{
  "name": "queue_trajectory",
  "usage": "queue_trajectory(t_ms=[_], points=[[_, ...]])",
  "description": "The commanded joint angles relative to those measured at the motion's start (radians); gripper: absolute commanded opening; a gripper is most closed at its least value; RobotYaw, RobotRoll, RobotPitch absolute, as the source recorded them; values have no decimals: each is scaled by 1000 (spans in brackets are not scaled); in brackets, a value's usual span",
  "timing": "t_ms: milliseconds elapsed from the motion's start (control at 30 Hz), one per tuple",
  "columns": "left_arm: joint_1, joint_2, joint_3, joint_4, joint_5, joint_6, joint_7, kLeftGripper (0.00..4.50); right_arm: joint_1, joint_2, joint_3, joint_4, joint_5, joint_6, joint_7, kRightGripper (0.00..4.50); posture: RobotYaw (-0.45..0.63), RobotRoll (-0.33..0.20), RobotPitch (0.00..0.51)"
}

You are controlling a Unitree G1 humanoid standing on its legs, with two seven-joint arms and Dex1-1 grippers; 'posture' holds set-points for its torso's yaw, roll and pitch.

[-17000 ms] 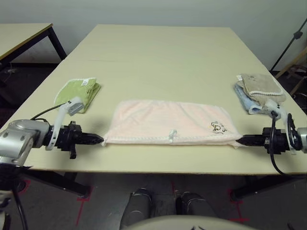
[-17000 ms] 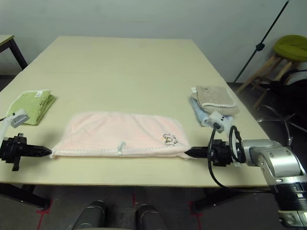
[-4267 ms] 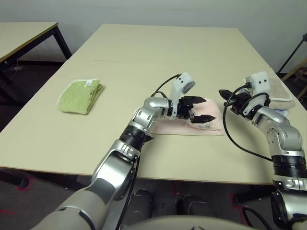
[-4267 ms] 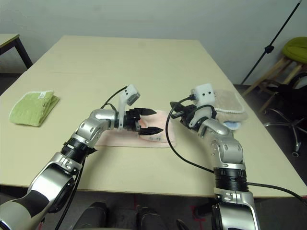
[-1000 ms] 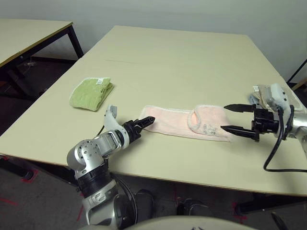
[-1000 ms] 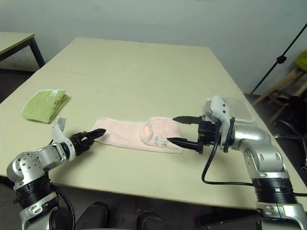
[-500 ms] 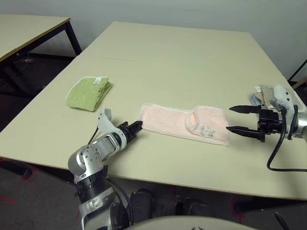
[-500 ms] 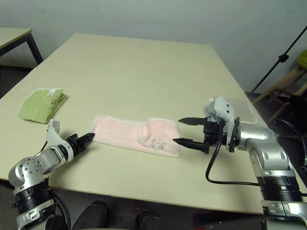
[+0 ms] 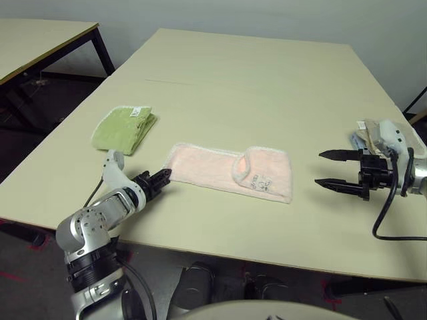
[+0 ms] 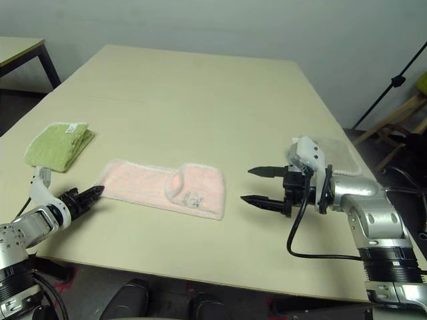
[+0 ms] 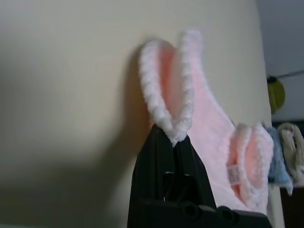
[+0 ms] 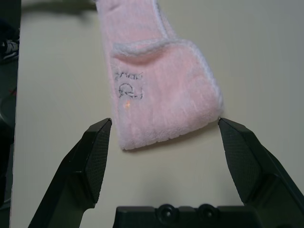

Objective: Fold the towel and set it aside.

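Left claw (image 9: 162, 177) pinched shut on the towel (image 9: 230, 172) at its end, presumably for dragging aside across the tabletop (image 9: 253, 87); right claw (image 9: 330, 169) spread wide, empty, clear.

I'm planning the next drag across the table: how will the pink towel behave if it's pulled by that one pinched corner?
The towel looks like soft terry, so it probably stretches and trails limply behind the left gripper rather than moving stiffly. Its folded-over flap may slip open. It seems light, so it should slide across the smooth table easily.
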Motion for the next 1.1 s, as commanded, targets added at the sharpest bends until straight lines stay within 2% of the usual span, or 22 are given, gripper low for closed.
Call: queue_trajectory(t_ms=[33,100,267,467,600,767,933,1100], points=[[-27,11,-79,-57,-52,9,-48,41,7,-5,-10,-8,1,-5,7,4500,147,0,61],[-60,12,-109,-70,-78,21,-57,41,7,-5,-11,-8,1,-4,7,4500,145,0,60],[-187,34,-291,-64,-91,18,-130,41,15,-12,-17,-10,4,3,8,4500,143,0,60],[-360,10,-478,66,-54,-45,-239,41,36,-41,-33,-14,14,28,19,4500,125,0,53],[-471,18,-673,170,29,-129,-371,41,58,-52,-50,-35,22,45,10,4500,113,0,53],[-534,23,-882,287,176,-281,-503,41,95,-52,-75,-84,31,76,-13,4500,80,0,52],[-547,-20,-971,395,277,-388,-559,41,117,-51,-86,-122,36,101,-32,4500,74,0,52],[-544,-46,-995,446,340,-428,-589,41,114,-48,-82,-118,32,104,-40,4500,72,0,53]])
